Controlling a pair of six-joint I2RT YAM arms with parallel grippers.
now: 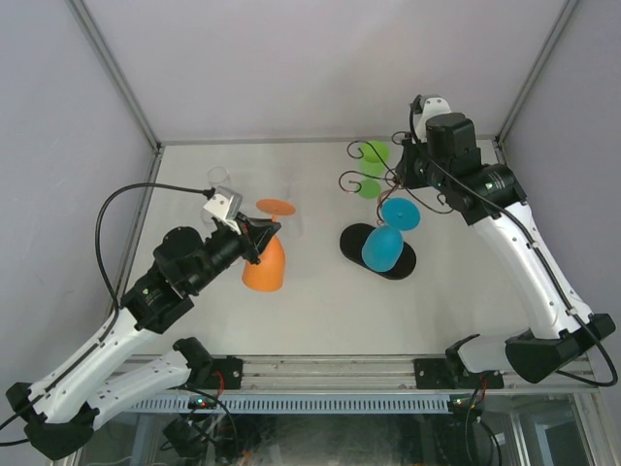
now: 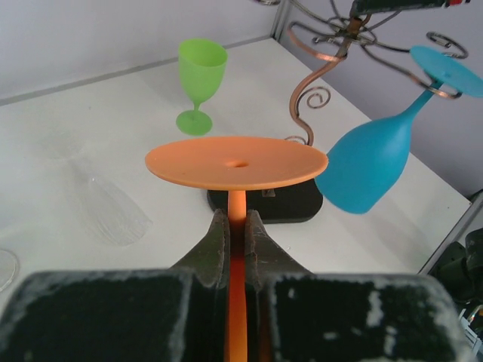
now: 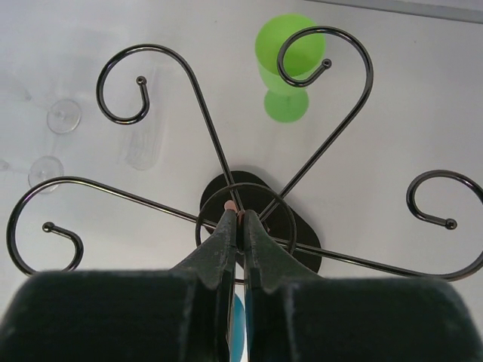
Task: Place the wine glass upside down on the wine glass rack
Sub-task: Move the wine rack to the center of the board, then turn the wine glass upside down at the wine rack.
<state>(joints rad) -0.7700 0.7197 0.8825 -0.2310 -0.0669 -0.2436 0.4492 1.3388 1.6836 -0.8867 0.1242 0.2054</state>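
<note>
**Present state.** The left gripper is clamped on the stem of the orange wine glass. The glass is already inverted, foot up and bowl down, left of the desk's middle and well apart from the wine glass rack. The bowl rim is clear of the desk. The right gripper is pinched shut on the top of the rack's central stem. The rack stands toward the far right corner.

**Procedure, as we judge it.**
1. We carry the glass toward the rack with the stem vertical and the foot level.
2. We choose a free scroll arm on the side facing the left edge, since it is nearest our approach.
3. We bring the foot just above the wire, slide the stem sideways into the open mouth of the curl, then lower until the foot sits on the wire.
4. We release only once the foot bears on wire at both sides of the stem.

The right gripper should hold the rack throughout, because a thin wire stand is likely to tip under a sideways push.

**Obstructions.**
- The blue glass hangs inverted from an arm on the rack's near side, and a close pass could knock it.
- The green glass stands upright just beyond the rack, toward the far edge.
- A clear glass lies on its side beside the carry path.
- The right arm sits above the rack, so a descent from straight overhead looks blocked.
</note>
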